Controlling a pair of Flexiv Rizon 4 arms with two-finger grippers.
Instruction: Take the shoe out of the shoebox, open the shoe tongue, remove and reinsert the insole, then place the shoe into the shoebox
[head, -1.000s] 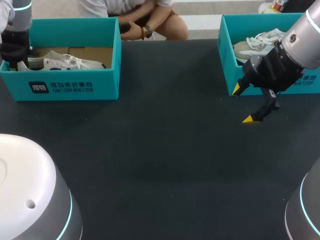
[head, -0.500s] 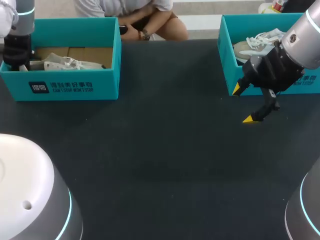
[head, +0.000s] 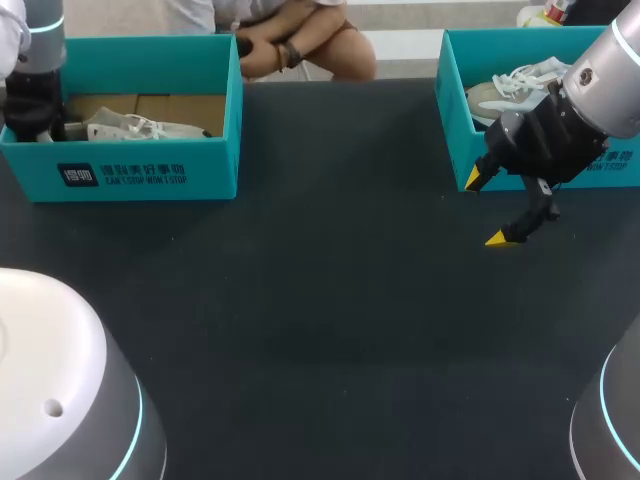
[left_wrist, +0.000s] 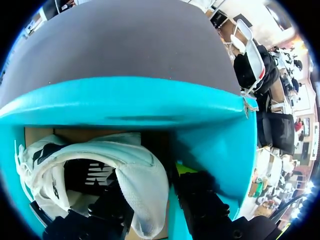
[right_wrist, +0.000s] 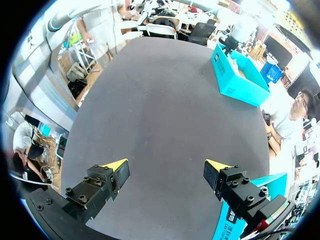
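The left tool (head: 30, 112) is down inside the left shoebox (head: 150, 178), at the heel end of the white shoe (head: 150, 127). In the left wrist view the left tool (left_wrist: 152, 200) has the heel of the shoe (left_wrist: 125, 165) in the middle of it, next to the blue wall of the box (left_wrist: 125, 102). I cannot tell if it is clamped on the shoe or not. A second ago the left arm (head: 45, 40) was a bit higher. Now it has come lower into the box, and its dark wrist hides the heel part of the shoe that showed before.

The right tool (head: 485, 209) has not moved. Its two yellow tips are wide apart, with nothing in them (right_wrist: 165, 167). It hangs over the dark counter (head: 320, 300), just in front of the right shoebox (head: 455, 110). The right arm (head: 600, 80) leans over that box and hides part of the second shoe (head: 510, 85) inside it
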